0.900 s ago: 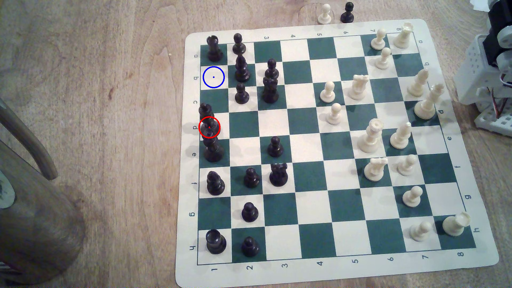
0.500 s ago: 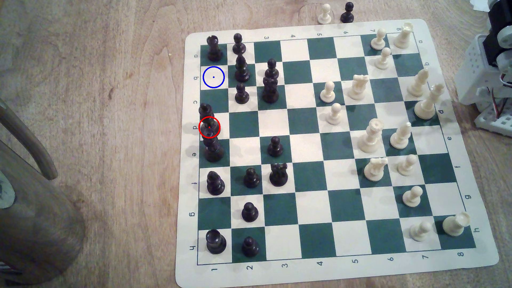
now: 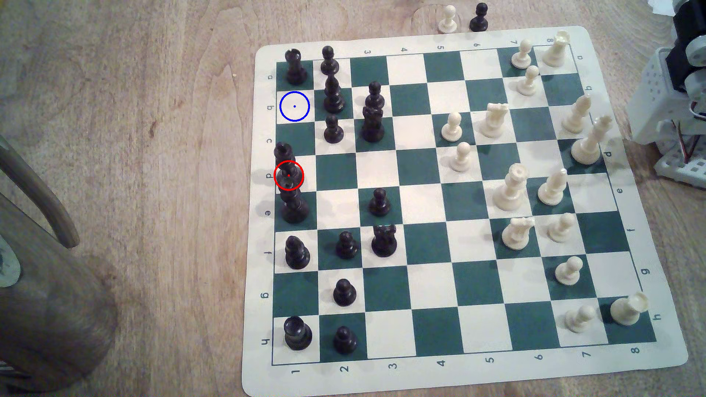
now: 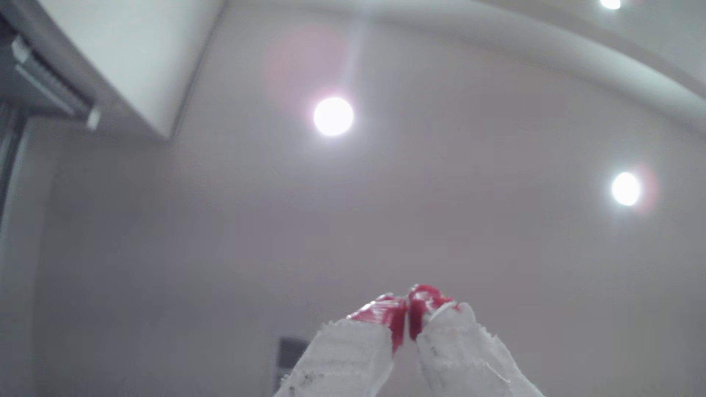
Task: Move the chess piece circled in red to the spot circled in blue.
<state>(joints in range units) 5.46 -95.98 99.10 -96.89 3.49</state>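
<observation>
The chess piece circled in red (image 3: 286,168) is a tall glossy black piece on the board's d1 square, at the exterior view's left edge of the board (image 3: 420,381). The spot circled in blue (image 3: 294,106) is the bare cream b1 square, two squares farther back on the same rank. The arm's white base (image 3: 672,99) stands off the board at the exterior view's right, far from both. In the wrist view my gripper (image 4: 407,311) points up at the ceiling. Its red-tipped fingers (image 4: 386,311) are pressed together with nothing between them.
Another tall black piece (image 3: 293,208) stands just in front of the circled one. A black rook (image 3: 295,68) and a tall black piece (image 3: 333,95) flank the blue spot. White pieces fill the exterior view's right side. Two pawns (image 3: 462,19) stand off the board at the back. A shiny metal jug (image 3: 46,267) is at the left.
</observation>
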